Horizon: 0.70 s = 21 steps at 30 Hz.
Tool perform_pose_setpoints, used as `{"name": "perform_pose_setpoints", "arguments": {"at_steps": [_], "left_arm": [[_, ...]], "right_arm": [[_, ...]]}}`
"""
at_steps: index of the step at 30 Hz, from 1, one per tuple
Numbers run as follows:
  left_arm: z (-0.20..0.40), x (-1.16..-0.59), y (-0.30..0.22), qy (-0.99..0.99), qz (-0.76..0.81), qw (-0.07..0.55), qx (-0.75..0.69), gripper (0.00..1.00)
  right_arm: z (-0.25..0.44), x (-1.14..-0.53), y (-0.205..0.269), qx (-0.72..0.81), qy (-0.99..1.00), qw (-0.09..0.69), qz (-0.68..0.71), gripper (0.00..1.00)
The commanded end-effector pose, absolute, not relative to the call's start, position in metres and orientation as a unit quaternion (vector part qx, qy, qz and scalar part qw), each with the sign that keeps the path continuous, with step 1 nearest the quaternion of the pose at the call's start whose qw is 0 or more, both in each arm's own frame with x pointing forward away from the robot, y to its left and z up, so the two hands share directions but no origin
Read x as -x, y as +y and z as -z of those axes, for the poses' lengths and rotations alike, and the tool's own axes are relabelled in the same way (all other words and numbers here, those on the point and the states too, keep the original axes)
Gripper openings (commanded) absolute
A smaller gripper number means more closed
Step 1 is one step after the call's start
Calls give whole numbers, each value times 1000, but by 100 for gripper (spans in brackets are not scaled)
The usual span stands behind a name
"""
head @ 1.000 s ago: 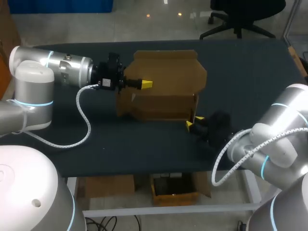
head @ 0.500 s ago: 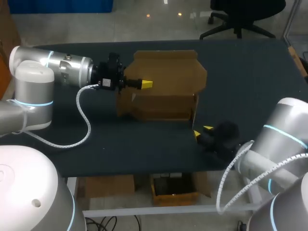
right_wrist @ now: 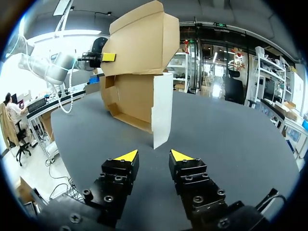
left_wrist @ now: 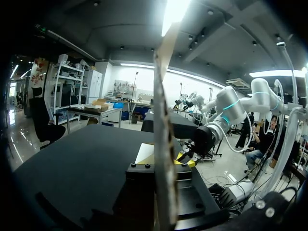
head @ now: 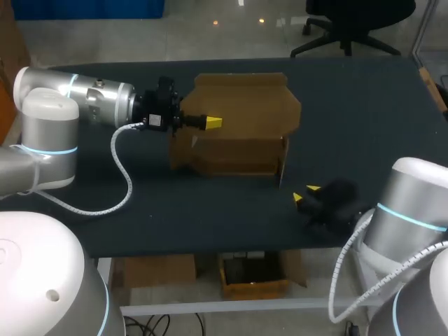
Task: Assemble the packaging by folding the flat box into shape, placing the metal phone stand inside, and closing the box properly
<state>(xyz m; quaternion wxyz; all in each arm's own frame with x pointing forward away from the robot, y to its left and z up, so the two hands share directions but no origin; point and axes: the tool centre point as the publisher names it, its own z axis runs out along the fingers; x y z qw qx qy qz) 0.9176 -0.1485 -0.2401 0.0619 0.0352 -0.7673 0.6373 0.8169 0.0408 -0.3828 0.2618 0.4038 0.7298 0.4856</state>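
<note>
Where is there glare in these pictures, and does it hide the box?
Left wrist view: a ceiling light glares behind the box, seen edge-on and dark. Right wrist view: box evenly lit. Head view: no glare on it.

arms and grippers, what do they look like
The left arm and right arm are rounded silver-grey tubes with thin light-blue rings at the joints and white coiled cables. The left gripper and right gripper are black blocks with yellow triangular tips.
</note>
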Motion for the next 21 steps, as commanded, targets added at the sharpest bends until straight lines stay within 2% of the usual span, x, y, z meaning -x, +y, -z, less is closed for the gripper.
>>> {"name": "perform_pose_setpoints", "arguments": {"at_steps": [1,21], "left_arm": [[244,-918,-149,-767,-638,62,-35,0],[244,-918,-149,-767,-638,62,-35,0]], "right_arm": [[383,-823,28,-379,740,225,-507,38],[389,-856,19,-307,773,161,-532,40]]}}
